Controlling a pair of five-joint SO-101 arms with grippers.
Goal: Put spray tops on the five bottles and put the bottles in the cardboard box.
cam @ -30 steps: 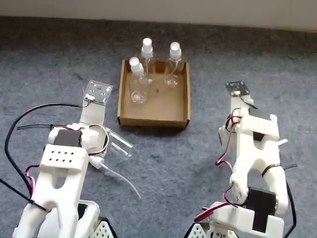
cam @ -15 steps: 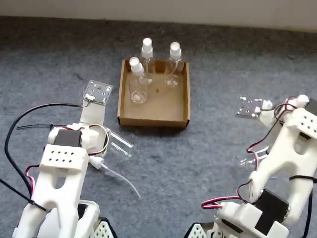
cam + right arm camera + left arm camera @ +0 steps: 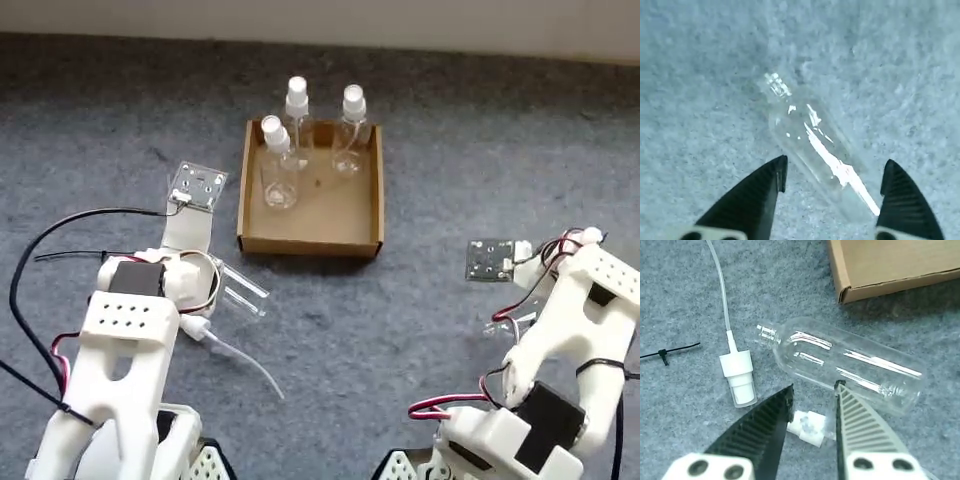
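Three bottles [image 3: 282, 170]: capped, standing in the cardboard box [image 3: 310, 243].
Right hand [image 3: 832, 172]: has swung out from beside the box to the right and dropped low. It is now spread wide and empty, straddling a bare bottle [image 3: 815, 145] lying on the worktop [image 3: 400, 300].
Left hand [image 3: 813, 390]: unmoved, partly open, holding nothing, just above the other bare bottle [image 3: 845, 362] and a loose spray top [image 3: 738, 372].
Meaning: the right arm looks set to pick up its bottle; two bottles remain uncapped.

No print, label, number or sign can be read: the cardboard box [image 3: 310, 243], the bottles [image 3: 283, 180] and the spray top [image 3: 738, 376] show plain surfaces
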